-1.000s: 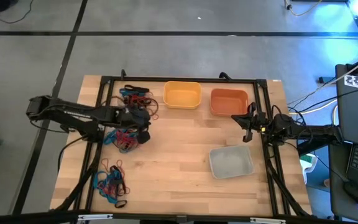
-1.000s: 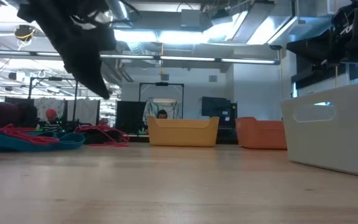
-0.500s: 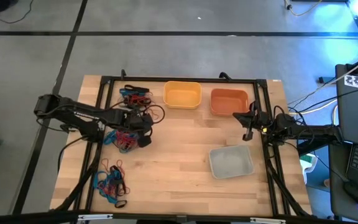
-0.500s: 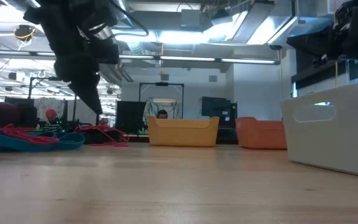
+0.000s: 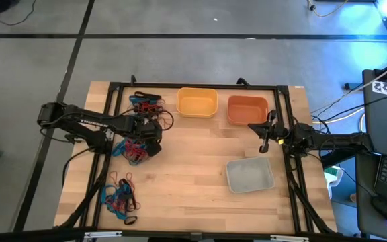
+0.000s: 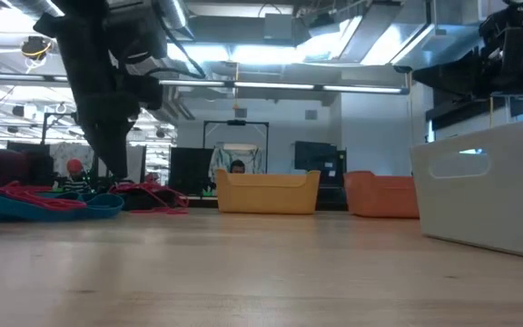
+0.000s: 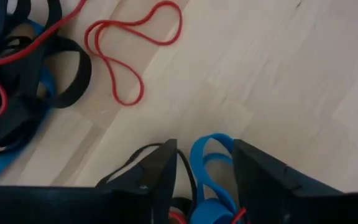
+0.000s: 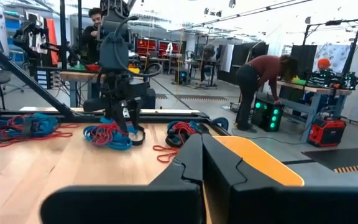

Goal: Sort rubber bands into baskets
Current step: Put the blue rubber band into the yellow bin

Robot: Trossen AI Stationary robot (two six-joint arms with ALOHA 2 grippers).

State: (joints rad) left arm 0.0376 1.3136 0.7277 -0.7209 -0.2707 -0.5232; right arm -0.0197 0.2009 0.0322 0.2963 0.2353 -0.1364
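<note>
Left tool [image 7: 204, 168] lowered, open over blue band [image 7: 211, 177]

The table [image 5: 193, 178] is seen as pale wood with a light grain, framed by black rails [image 5: 200, 87]. 3 baskets are shown: a yellow basket [image 5: 197, 103], an orange basket [image 5: 247, 109] and a pale grey, translucent basket [image 5: 250, 175]. The rubber bands [image 5: 136, 148] are coloured red, blue and black, tangled in 3 heaps. A thin red loop [image 7: 129, 50] is seen against the wood. Both arms are black.
</note>
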